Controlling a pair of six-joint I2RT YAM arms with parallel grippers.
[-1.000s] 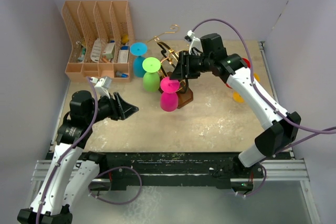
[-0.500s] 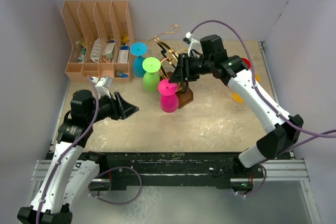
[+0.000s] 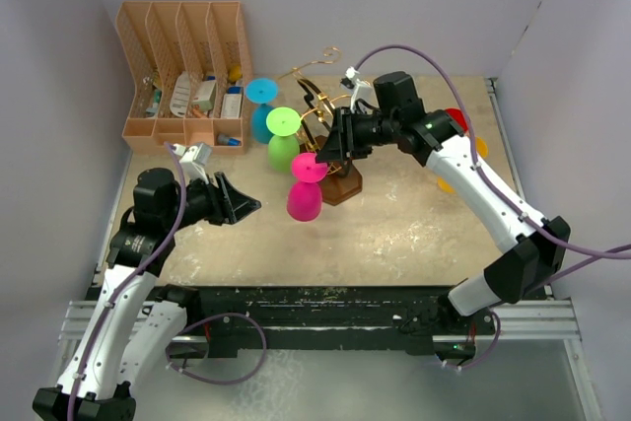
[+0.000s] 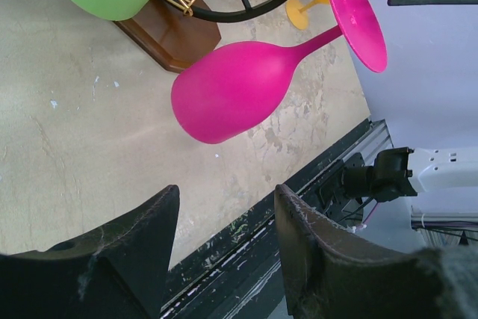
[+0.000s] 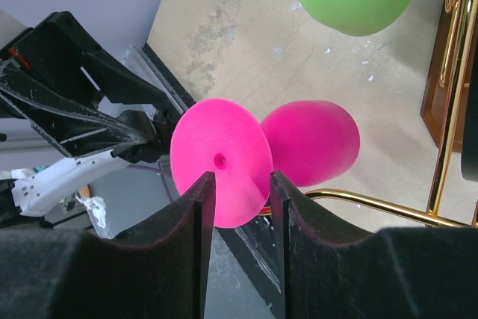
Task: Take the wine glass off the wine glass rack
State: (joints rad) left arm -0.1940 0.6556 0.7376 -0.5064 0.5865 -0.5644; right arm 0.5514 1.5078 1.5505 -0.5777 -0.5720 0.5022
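The pink wine glass hangs tilted just left of the gold wire rack, whose brown wooden base is on the table. My right gripper reaches in from the right, part open at the glass's foot. In the right wrist view the fingers flank the pink foot, with a gold rack arm beside it. My left gripper is open and empty, some way left of the glass. The left wrist view shows the pink glass ahead.
A green glass and a blue glass hang on the rack's left side. A tan slotted organiser stands at the back left. Red and orange glasses lie behind my right arm. Walls enclose the table.
My right gripper has moved nearer, and the pink glass has gone with it, away from the rack base and more tilted. My left arm has not moved.
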